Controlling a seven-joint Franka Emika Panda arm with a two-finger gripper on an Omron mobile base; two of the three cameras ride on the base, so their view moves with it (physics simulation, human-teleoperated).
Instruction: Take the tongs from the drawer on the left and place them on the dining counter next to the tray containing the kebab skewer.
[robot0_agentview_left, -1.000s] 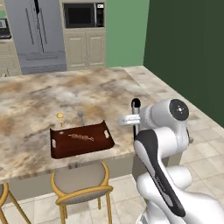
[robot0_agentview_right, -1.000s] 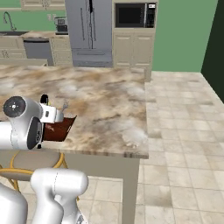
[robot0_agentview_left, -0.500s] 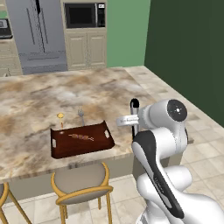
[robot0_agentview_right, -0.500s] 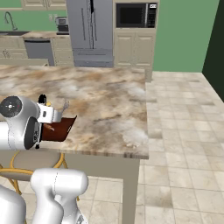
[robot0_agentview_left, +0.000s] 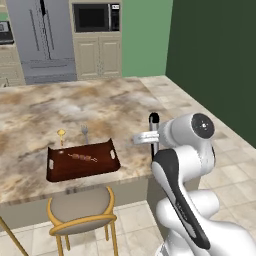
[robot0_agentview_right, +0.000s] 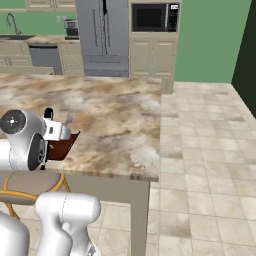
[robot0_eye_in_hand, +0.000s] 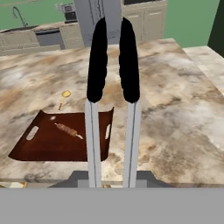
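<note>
The tool (robot0_eye_in_hand: 112, 181) is clenched on the tongs (robot0_eye_in_hand: 113, 87), two slim silver arms with black tips running out toward twelve o'clock in the hand view. The reddish-brown wooden tray (robot0_eye_in_hand: 39, 151), raised-rimmed, lies at eight o'clock on the mottled marble surface (robot0_eye_in_hand: 175, 127), the thin kebab skewer (robot0_eye_in_hand: 68, 130) inside it.

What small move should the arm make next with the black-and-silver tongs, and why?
Probably lower the slim black-and-silver tongs onto bare marble-like dining counter to the right of the reddish-brown wooden tray. The gripper is shut on them above the counter's near edge, beside the tray with the kebab skewer.
</note>
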